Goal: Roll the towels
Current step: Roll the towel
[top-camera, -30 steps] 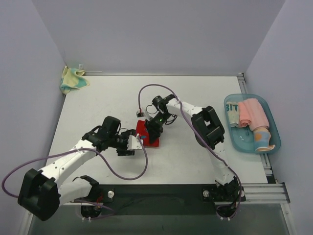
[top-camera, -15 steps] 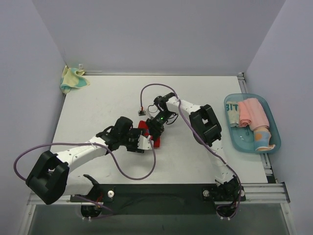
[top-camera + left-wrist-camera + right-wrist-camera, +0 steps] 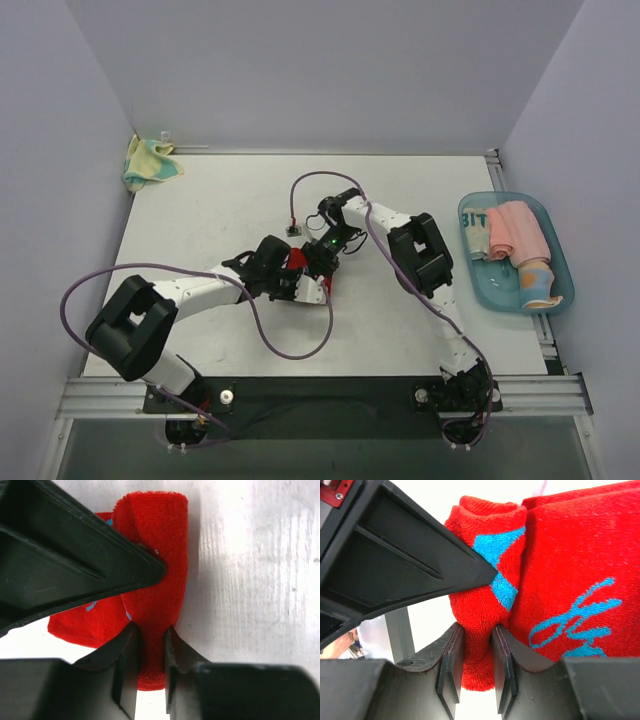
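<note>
Both hands are working the red towel (image 3: 294, 259) approx. mid-table, a bit toward the near edge. The left hand (image 3: 303, 285) is pinching it: in the left wrist view its fingers (image 3: 75, 555) are pressing on a thick rolled edge of the cloth, w/ a flatter part lying beside it on the table (image 3: 200, 210). The right hand (image 3: 322, 255) is pinching the same towel from the far side. The right wrist view is showing a fat fold w/ a blue pattern squeezed btwn its fingers (image 3: 395, 555), and a wider part w/ blue lettering spreading out next to it. The two hands are sitting just beside each other, nearly touching.

Progress, judging by how things are lying:
- The tray (image 3: 497, 292) at the right edge is holding three towels that are looking rolled: a pink towel (image 3: 518, 230), a white towel (image 3: 476, 233) w/ teal letters, and a pink-and-blue towel (image 3: 537, 282). Those are prob. done.
- The red one is looking only partly rolled, since part of it is lying flat.
- The yellow towel (image 3: 150, 165) is sitting crumpled in the far left corner, not yet rolled.

Left to do: finishing the red roll, prob. moving it to the tray, then the yellow one.
</note>
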You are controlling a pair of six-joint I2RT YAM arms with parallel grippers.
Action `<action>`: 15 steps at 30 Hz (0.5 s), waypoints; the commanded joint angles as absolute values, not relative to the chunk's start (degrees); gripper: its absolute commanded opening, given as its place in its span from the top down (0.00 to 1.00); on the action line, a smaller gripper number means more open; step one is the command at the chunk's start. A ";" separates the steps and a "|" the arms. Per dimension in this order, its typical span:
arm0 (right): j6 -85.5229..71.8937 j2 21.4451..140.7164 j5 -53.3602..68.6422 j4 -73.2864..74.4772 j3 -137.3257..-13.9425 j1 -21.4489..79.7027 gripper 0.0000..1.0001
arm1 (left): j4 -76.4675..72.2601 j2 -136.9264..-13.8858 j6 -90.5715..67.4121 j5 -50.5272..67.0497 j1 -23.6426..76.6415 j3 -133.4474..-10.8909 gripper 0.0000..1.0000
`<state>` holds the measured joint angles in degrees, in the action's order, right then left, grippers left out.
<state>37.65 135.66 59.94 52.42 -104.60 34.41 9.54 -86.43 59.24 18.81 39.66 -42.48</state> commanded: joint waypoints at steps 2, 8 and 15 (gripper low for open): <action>38.24 134.48 56.34 54.76 -105.99 32.79 0.87 | 20.27 -88.94 56.87 20.38 40.25 -45.26 0.82; 33.67 128.86 55.90 53.97 -109.42 27.17 0.60 | 34.44 -91.14 53.45 24.52 40.17 -49.91 0.96; 32.17 114.02 55.55 50.72 -101.63 19.61 0.56 | 48.06 -96.32 50.10 31.80 37.10 -59.49 0.97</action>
<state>32.99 125.56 56.40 50.00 -104.92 22.00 34.02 -92.86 53.39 25.45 39.09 -55.83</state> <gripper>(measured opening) 0.435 0.296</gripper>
